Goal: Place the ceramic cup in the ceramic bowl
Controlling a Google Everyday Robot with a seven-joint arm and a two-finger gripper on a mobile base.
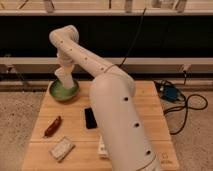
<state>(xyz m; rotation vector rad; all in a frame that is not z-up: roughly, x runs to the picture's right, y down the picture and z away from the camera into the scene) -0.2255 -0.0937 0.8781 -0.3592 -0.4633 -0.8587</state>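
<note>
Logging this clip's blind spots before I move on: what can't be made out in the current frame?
- Gripper, camera view: above the ceramic bowl; blur merges it with the ceramic cup, so grasp or release is unclear.
- Cup's base: whether it touches the bowl is unreadable.
- White bottle: mostly hidden by the arm.
- Wooden table: front edge cut off by the frame.

A wooden table stands on a speckled floor. The gripper hangs over the table's far left corner. Below the fingers and toward the front edge lies a small reddish-brown item. Further forward rests a pale rectangular packet. To the right of these lies a flat black device. A white bottle shows partly. Off the table's right side, black cables loop beside a blue box.
</note>
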